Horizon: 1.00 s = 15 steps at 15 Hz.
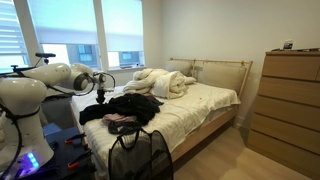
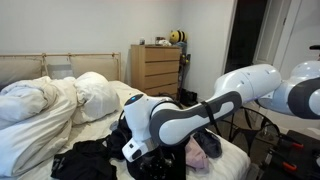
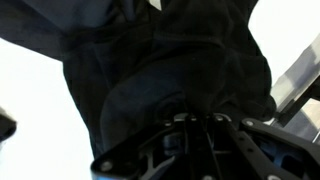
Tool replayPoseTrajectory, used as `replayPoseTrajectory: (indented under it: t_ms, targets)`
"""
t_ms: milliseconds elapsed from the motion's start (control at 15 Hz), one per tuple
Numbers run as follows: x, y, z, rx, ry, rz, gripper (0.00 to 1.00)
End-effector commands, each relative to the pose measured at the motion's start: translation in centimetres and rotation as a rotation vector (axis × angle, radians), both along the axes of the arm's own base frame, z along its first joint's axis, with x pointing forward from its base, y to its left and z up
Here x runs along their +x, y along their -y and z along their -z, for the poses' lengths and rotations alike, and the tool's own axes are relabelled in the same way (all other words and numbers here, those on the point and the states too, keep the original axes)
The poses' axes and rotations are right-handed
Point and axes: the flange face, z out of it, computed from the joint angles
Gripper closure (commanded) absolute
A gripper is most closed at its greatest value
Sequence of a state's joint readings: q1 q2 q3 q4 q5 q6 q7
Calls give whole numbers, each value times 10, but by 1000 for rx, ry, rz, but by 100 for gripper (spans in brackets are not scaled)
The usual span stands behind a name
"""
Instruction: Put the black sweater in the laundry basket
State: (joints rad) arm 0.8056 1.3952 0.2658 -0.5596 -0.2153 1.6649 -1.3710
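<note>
Black sweater (image 3: pixel 170 60) fills view; tool (image 3: pixel 195 128) at bottom edge.

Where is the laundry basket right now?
In an exterior view, the black mesh laundry basket stands bottom centre, against the near edge of the bed, just below the black sweater.

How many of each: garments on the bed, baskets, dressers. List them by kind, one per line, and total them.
Black sweater: 1
Pink garment: 1
Laundry basket: 1
Wooden dresser: 1
Total: 4
</note>
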Motion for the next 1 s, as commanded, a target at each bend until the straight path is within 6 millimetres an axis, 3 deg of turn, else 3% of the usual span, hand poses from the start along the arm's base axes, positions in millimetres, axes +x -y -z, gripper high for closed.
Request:
replayPoseTrajectory:
  t_ms: [0,133,333,933]
  targets:
    - [-37,-25,-56,-75,-3,-52,98]
    - [-61,-33,-68,-133,-8,-90,98]
    - [-94,-41,-68,-229,-4,-159,98]
    - [-181,-54,-24,-510,34,-485,98]
